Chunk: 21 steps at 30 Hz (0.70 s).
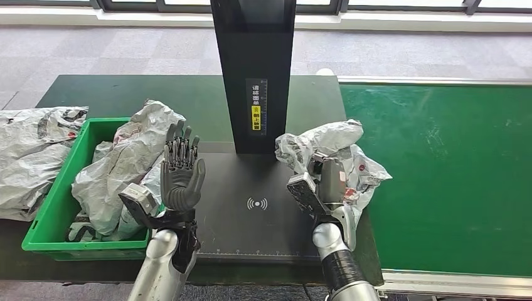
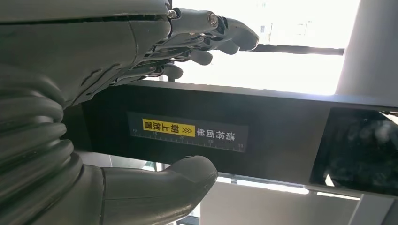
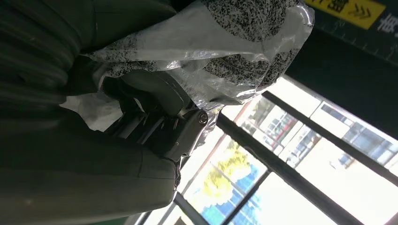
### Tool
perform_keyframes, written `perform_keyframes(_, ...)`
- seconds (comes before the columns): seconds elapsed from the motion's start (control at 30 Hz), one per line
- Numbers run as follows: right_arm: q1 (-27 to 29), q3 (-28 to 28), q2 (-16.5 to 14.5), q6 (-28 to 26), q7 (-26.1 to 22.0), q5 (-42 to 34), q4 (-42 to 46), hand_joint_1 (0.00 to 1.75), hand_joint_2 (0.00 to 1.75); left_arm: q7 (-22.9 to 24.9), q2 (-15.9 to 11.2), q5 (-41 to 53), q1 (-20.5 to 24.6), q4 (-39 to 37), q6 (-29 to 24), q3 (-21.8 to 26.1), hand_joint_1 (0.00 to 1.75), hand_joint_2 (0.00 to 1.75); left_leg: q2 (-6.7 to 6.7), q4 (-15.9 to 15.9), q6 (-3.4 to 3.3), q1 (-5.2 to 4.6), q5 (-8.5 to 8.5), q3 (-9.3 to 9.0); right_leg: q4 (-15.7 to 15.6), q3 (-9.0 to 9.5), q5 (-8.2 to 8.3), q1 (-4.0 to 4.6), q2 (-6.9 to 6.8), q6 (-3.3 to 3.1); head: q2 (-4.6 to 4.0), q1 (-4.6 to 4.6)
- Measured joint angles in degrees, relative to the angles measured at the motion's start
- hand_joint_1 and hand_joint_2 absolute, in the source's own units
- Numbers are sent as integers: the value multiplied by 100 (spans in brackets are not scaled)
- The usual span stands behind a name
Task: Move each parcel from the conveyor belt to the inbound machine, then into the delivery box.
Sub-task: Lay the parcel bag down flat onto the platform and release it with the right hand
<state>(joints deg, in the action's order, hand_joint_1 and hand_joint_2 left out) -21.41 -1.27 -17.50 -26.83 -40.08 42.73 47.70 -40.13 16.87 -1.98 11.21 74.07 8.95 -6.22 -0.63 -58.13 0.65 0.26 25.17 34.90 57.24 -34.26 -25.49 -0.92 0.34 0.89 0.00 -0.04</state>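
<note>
On the dark table (image 1: 125, 94), the right hand (image 1: 326, 182) holds a grey parcel (image 1: 326, 141) at the inbound machine (image 1: 251, 200), the left hand (image 1: 182, 179) is wide and holds nothing, and several parcels already fill the green delivery box (image 1: 47, 216), so scanning and boxing seem left.

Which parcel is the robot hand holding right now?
The crumpled grey parcel at the right edge of the inbound machine's black platform, gripped by the right robot hand. The other parcels lie in the green box or left of it.
</note>
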Motion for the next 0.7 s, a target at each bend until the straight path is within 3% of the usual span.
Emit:
perform_keyframes(0.47, -25, -438, -1, 352, -7, -506, -412, 175, 175, -2, 1, 35, 47, -35, -106, -248, 0, 175, 0, 0, 0, -1, 1, 1, -1, 0, 0, -1, 1, 0, 0, 0)
perform_keyframes(0.7, -11, -771, -3, 1014, -9, -1536, -352, 175, 175, -2, 1, 45, 51, -33, -167, -286, 0, 175, 2, 0, 0, 0, 0, 0, 0, -1, 0, 0, 2, 0, 0, 0)
